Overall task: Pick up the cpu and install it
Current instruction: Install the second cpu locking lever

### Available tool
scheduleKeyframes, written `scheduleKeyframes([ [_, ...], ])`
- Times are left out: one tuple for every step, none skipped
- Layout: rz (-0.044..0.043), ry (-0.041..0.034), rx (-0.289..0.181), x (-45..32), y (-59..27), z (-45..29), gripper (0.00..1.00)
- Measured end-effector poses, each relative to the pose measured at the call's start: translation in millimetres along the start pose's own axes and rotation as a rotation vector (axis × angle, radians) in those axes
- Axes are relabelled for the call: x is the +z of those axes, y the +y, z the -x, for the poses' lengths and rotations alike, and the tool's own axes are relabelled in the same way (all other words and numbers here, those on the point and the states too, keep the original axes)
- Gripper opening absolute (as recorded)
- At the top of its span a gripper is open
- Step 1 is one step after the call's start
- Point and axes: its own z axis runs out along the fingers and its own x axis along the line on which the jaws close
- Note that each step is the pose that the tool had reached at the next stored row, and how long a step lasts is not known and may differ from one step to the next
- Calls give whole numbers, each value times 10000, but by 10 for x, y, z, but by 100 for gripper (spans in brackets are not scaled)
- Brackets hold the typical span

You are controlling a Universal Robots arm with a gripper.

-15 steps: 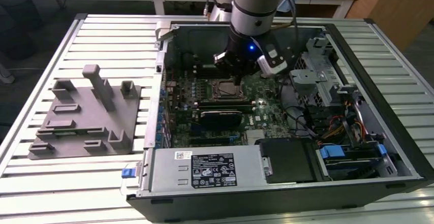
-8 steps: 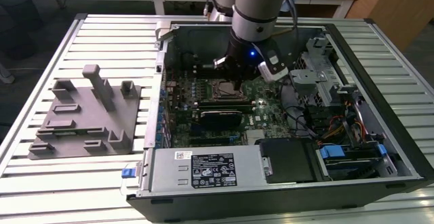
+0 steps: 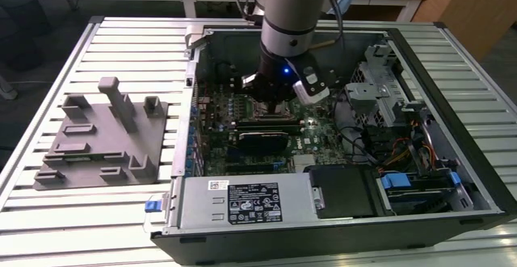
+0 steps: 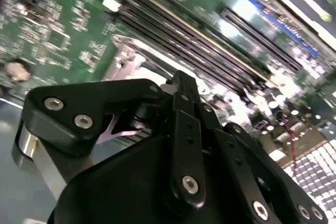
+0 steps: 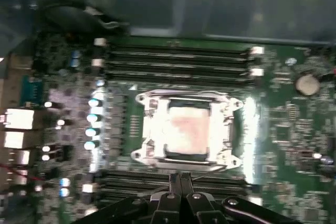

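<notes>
In the first wrist view the cpu (image 5: 184,127) shows as a pale square lying flat inside the metal-framed socket (image 5: 148,129) on the green motherboard. My gripper (image 5: 181,179) hangs just above the socket's edge, toward the memory slots. Its two black fingers (image 4: 181,90) are pressed together with nothing visible between them. In the exterior view my gripper (image 3: 273,105) reaches down into the open computer case, right over the socket (image 3: 260,112). The second wrist view shows a corner of the socket frame (image 4: 131,56) past the fingers.
A grey fixture (image 3: 101,140) with upright posts lies on the slatted table at the exterior view's left. Inside the case (image 3: 187,97), a black block (image 3: 263,140) sits in front of the socket, with drive bays and cables (image 3: 396,134) to the right and the power supply (image 3: 242,203) at the front.
</notes>
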Motion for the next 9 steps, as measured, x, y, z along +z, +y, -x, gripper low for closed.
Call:
scheduleKeyframes([
  [1,-1,-2,9,-1,-36,11],
  [2,-1,-1,20,-1,-63,11],
  [1,-1,-1,33,-2,-80,11],
  [2,-1,0,50,-4,-93,11],
  [5,-1,-1,65,-5,-100,11],
  [18,0,-1,76,-9,-104,11],
  [34,1,-3,86,-12,-107,11],
  [60,0,-5,93,-21,-110,11],
  [108,-3,-5,95,-41,-113,11],
])
